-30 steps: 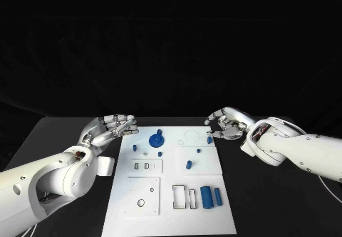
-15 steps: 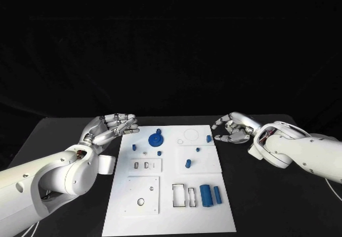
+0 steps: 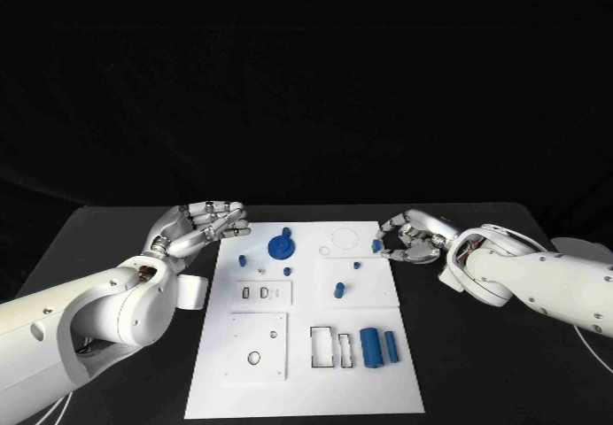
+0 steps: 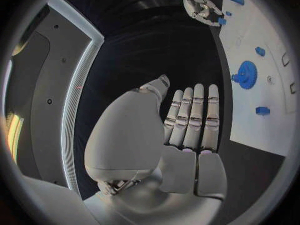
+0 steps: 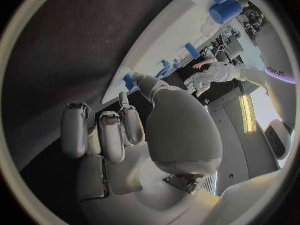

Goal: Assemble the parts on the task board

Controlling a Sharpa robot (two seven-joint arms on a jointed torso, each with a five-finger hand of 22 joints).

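Reaching: the right hand sits at the right edge of the task board, in the middle right of the head frame, its fingers curled toward a small blue peg standing near that edge.
Task board: a white plate lying in the lower centre of the head frame on the black surface.
Parts: a blue gear upper left of centre on the board; small blue pieces below and beside it, among them one near the board's middle; two blue cylinders standing side by side at lower right, next to rectangular slots.
Right hand state: a fingertip touches or nearly touches the blue peg in the right wrist view; whether it really pinches it I cannot tell.
Left hand: the left hand hovers off the board's upper left corner, palm sideways, fingers straight and together, holding nothing.
Step in hand: probably taking hold of the edge peg.
Next move: calls for a firm pinch on that peg, then a lift clear before carrying it to its seat.
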